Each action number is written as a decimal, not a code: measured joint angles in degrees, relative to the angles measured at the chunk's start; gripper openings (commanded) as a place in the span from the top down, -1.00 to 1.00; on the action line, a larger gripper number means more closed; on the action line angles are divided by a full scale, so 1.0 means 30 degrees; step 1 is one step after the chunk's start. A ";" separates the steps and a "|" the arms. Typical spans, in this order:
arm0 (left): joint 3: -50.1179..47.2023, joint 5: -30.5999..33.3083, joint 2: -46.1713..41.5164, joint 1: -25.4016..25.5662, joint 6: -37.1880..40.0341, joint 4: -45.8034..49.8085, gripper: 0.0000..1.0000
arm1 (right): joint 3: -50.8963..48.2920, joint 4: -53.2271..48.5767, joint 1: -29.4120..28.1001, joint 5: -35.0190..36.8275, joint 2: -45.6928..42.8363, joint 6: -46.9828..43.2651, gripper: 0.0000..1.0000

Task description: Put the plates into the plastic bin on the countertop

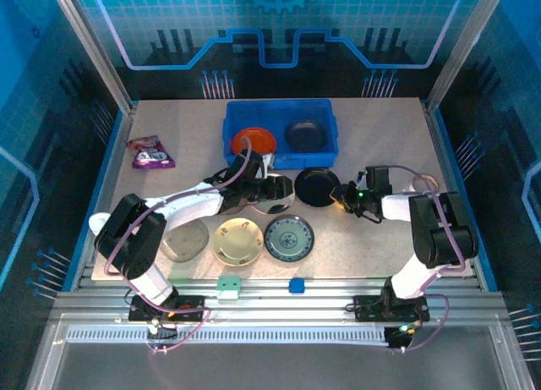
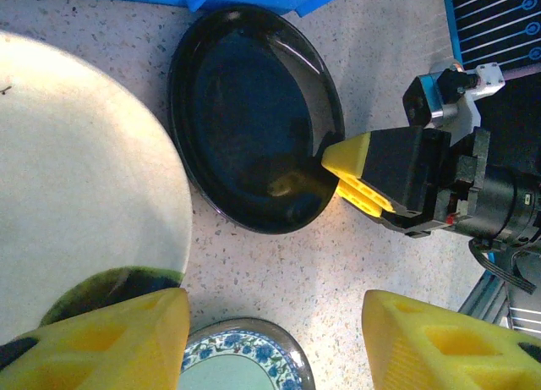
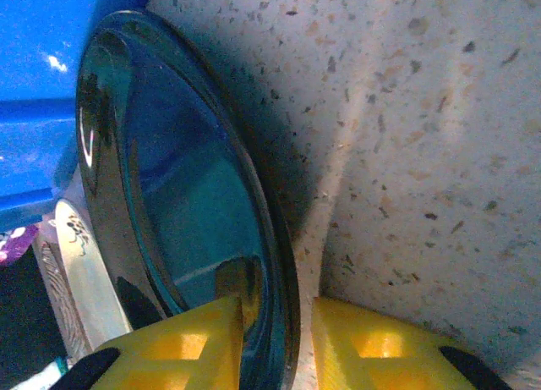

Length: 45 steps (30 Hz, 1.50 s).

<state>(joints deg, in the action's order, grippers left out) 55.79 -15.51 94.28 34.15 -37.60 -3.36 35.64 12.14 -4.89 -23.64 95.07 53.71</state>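
The black plate (image 2: 245, 111) lies flat on the tabletop (image 2: 338, 271), hollow side up. It is just in front of the near wall of the plastic bin (image 1: 279, 104), outside it. Being round, it has no long way to speak of (from the right wrist it is seen at a slant, a broad dark oval against the speckled top).

The left wrist view gives what the overhead one blurs: one yellow finger of the right pincer (image 3: 279, 343) lies over the plate's right rim, inside the hollow. The right wrist view adds the other finger just outside the plate, with a thin strip of light tabletop between it and the rim. The fingers straddle the rim closely, but I cannot tell whether they truly pinch it.

From overhead, the bin holds two plates side by side, an orange-red plate (image 1: 255, 140) on the left and a dark plate (image 1: 306, 136) on the right.

The left pincer (image 2: 275, 343) hangs just left of the black plate, fingers part open with nothing between them. It is over the edge of a white plate (image 2: 76, 178) that sits just beside the black one. A blue-green patterned plate (image 2: 245, 360) peeks in below it.

Overhead, that patterned plate sits in a near row with a cream plate (image 1: 238, 240) and a smoky grey plate (image 1: 184, 240). A purple packet (image 1: 150, 153) lies far left, well apart from the bin.
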 measured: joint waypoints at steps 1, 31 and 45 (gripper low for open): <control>0.0007 0.0000 0.0029 0.0000 0.0000 0.0000 -0.15 | 0.0000 0.0066 0.0029 -0.0080 0.0044 0.0146 0.45; 0.0721 0.0000 0.0831 -0.0036 0.0007 0.0007 -0.15 | -0.0605 0.2790 0.0306 -0.0146 0.0852 0.1858 1.00; 0.1537 -0.0277 0.1188 -0.0729 0.0153 -0.0066 -0.29 | -0.0809 -0.3337 0.0656 0.1137 -0.6564 -0.0029 1.00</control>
<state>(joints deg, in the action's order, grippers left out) 60.40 -16.34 97.84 31.97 -37.15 -3.55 33.21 2.13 -2.92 -20.23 75.37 53.63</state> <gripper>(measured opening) 0.645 0.065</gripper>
